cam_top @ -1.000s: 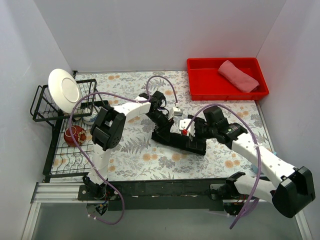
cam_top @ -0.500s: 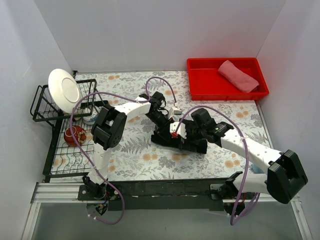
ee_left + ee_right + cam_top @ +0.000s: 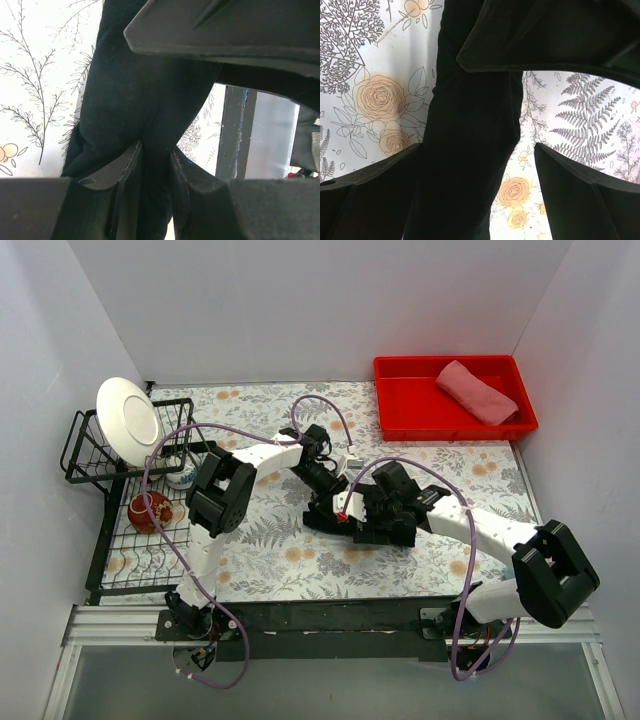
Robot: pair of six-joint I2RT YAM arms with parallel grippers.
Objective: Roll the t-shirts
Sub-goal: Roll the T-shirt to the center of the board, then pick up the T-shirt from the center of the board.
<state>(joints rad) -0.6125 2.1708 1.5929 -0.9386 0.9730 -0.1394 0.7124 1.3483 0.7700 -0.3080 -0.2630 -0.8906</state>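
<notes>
Floral-printed cloth (image 3: 270, 550) covers the table between white walls, and both arms reach from the near edge to its middle, where the black t-shirt (image 3: 393, 534) lies gathered into a long, thick bundle. The right gripper (image 3: 476, 167) sits low over that bundle with its fingers spread wide on either side of the cloth, closed on nothing. Just beyond it, the left gripper (image 3: 155, 150) has its fingers pressed together on a fold of the same shirt, pinching the dark fabric at the bundle's far left end. Off to the left stands a wire rack (image 3: 120, 550) holding a red ball-like thing (image 3: 150, 510) and a white plate (image 3: 127, 422). At the far right, a red bin (image 3: 455, 430) holds the salmon-pink t-shirt (image 3: 478, 390), which looks rolled and put away. The pink one seems finished, then, and the black one is mid-roll. Next, the right fingers likely need to close on the bundle opposite the left pinch, so both ends turn together and the roll stays tight rather than slumping open
</notes>
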